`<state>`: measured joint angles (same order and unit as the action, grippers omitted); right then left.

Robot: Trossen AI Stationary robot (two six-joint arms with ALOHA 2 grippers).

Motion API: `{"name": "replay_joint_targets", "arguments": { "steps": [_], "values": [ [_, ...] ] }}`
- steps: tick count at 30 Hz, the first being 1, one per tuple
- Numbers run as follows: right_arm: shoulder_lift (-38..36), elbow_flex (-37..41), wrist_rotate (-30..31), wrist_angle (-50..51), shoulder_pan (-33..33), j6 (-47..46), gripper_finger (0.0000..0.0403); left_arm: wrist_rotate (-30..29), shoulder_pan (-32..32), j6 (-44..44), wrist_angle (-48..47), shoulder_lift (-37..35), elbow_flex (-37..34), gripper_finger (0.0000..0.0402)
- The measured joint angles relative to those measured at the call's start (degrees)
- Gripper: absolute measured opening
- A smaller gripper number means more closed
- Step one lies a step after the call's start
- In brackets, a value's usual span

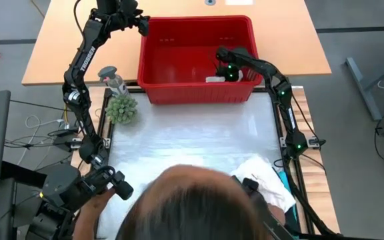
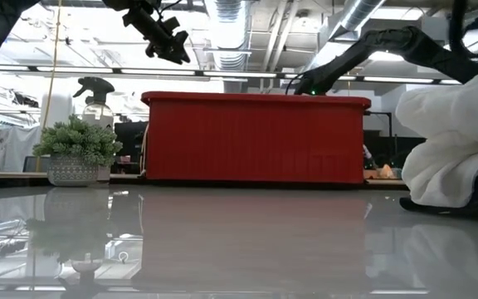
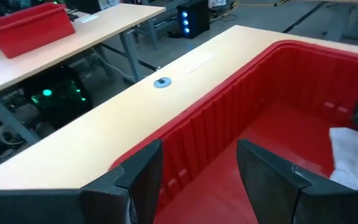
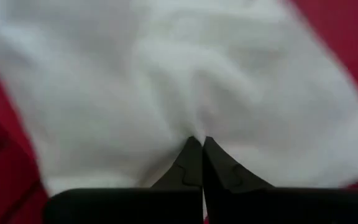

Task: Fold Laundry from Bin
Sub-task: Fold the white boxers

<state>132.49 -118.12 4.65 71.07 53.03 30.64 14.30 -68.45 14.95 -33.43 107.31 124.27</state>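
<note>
The red bin (image 1: pixel 179 63) stands at the table's far edge. A small white cloth (image 4: pixel 166 81) lies on its floor near the right end, also seen in the left wrist view (image 3: pixel 352 158). My right gripper (image 4: pixel 197 144) reaches down into the bin (image 1: pixel 227 72) and is shut on this cloth. My left gripper (image 3: pixel 199 155) hangs open above the bin's far left corner (image 1: pixel 142 25), with nothing between its fingers. In the low view the bin's wall (image 2: pixel 256 137) hides the cloth and the right gripper's fingers. My right gripper pinches a pucker of the white cloth (image 4: pixel 197 127) between its two fingertips. The fingers come from above and point down. The cloth gathers in creases toward the tips, and the rest of it lies spread on the bin's red floor (image 4: pixel 5 180).
A pile of folded white garments (image 1: pixel 267 179) lies at the table's near right, large in the low view (image 2: pixel 455 141). A potted plant (image 1: pixel 121 109) and a spray bottle (image 1: pixel 112 79) stand left of the bin. A person's head (image 1: pixel 192 203) leans over the near edge.
</note>
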Motion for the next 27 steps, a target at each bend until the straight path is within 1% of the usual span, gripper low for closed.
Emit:
{"name": "replay_joint_targets", "arguments": {
  "steps": [4, 8, 9, 11, 13, 17, 22, 27],
  "values": [
    [0.02, -5.85, 0.23, 1.14, 0.35, -0.41, 0.0018, -1.72, 0.0, 0.5, 0.36, 0.0, 0.0, 0.0194],
    [-0.02, -16.23, 0.05, 4.02, 0.75, -1.2, 0.0018, -0.35, -0.01, -1.46, 0.95, 0.0, 0.0, 0.0194],
    [-0.63, -17.06, 0.07, 3.19, 0.75, -1.61, 0.0018, 0.35, 0.0, -2.1, 0.97, 0.0, 0.0, 0.0194],
    [-4.09, -14.67, -0.62, -0.74, 0.89, -2.15, 0.0018, 2.37, 0.0, -3.05, 0.93, 0.0, 0.0, 0.0194],
    [-6.22, -14.34, -1.79, -1.22, 1.11, -3.45, 0.0018, 4.5, 0.0, -3.79, 0.92, 0.0, 0.0, 0.0194],
    [-9.87, -14.36, -1.88, -2.05, 1.02, -6.98, 0.0018, 8.51, 0.0, -5.34, 0.85, 0.0, 0.02, 0.0194],
    [-13.67, -14.36, -3.17, -4.94, -0.47, -9.97, 0.0018, 10.04, 0.0, -5.78, 0.85, 0.0, 0.02, 0.0194],
    [-17.47, -14.36, -3.2, -8.48, -3.78, -12.3, 0.0018, 11.89, 0.0, -5.9, 0.83, 0.0, 0.02, 0.0194]
  ]
}}
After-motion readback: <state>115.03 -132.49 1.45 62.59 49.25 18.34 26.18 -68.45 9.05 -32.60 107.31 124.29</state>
